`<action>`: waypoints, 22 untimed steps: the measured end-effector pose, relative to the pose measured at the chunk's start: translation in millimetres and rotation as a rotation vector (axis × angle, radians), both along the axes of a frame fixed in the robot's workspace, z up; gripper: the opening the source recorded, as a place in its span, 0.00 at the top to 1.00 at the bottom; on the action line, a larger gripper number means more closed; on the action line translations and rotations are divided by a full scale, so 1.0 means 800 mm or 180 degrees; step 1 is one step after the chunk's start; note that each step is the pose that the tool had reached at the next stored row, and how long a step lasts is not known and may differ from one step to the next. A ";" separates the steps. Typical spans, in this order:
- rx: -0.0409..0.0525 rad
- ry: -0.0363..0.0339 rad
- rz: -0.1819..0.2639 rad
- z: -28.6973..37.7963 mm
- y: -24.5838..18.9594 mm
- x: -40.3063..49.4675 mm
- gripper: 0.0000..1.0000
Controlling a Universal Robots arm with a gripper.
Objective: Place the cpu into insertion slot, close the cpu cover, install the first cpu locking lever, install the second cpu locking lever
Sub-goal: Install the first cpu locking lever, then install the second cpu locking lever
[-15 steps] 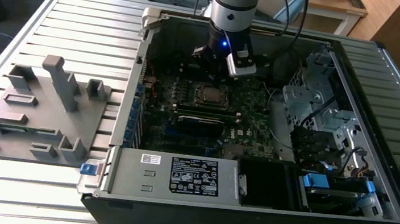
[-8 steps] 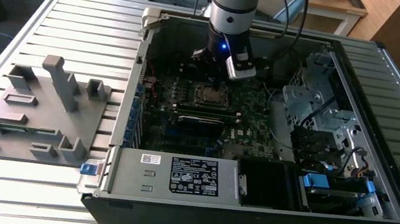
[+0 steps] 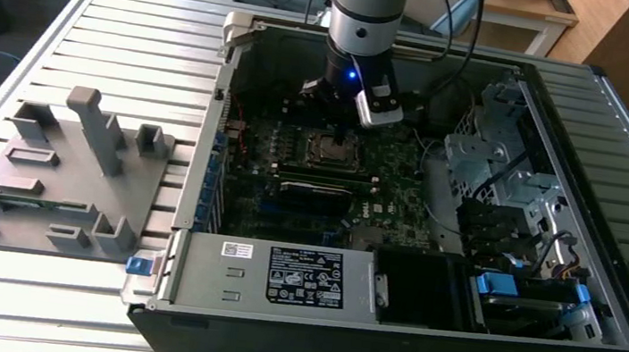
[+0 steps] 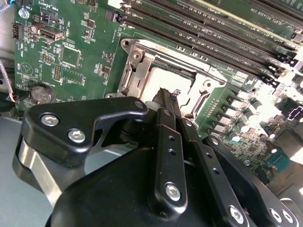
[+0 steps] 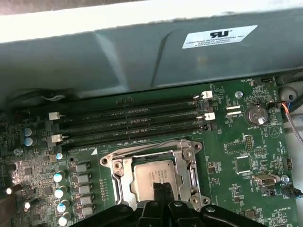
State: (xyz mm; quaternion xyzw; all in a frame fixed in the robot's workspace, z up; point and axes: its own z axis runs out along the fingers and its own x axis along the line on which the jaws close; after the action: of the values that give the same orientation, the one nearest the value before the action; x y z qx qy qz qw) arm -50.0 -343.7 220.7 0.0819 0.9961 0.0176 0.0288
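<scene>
A: Looking down, we see the chip (image 5: pixel 152 178) seated in its socket (image 5: pixel 118 182), frame plate (image 5: pixel 189 165) closed, directly beneath the gripper (image 5: pixel 163 190).

B: Fingers (image 4: pixel 166 106) pinched together, empty, tips poised directly above the chip, probably for pressing.

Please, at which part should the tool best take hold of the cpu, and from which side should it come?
Take its two opposite side edges, coming straight from above: the cpu is a thin flat square lying level, so only a vertical pinch fits. At present the cpu cover appears to frame its rim, so those edges are probably not free.
</scene>
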 end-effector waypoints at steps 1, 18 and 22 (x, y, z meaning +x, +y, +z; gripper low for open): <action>-0.0001 0.0000 0.0001 0.0000 0.0000 0.000 0.90; 0.0000 0.0001 0.0001 0.0070 0.0000 0.000 0.90; 0.0000 0.0000 0.0001 0.0107 0.0000 0.000 0.90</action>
State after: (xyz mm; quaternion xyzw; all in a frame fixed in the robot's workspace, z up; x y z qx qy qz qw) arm -50.0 -343.7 229.2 0.0818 0.9961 0.0176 0.0287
